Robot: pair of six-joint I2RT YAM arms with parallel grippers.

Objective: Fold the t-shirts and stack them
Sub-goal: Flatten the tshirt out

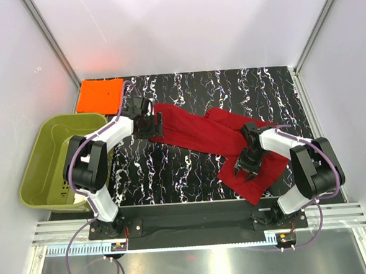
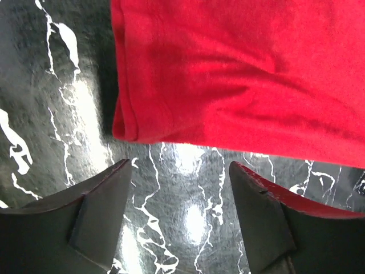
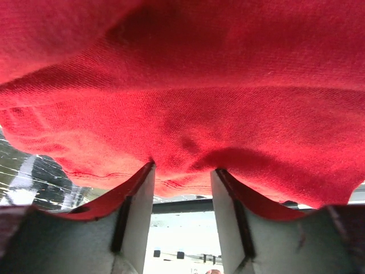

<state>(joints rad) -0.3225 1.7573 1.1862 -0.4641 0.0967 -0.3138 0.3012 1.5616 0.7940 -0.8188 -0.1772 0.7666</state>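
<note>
T-shirt (image 1: 201,133), crimson, long axis diagonal, far left to near right

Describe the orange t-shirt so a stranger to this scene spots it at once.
Start at the black marbled table and go to its far left corner, just beyond the olive tub. The orange t-shirt lies there folded into a flat square. Unlike the red t-shirt, sprawled rumpled across the middle, it is bright, neat and compact.
</note>
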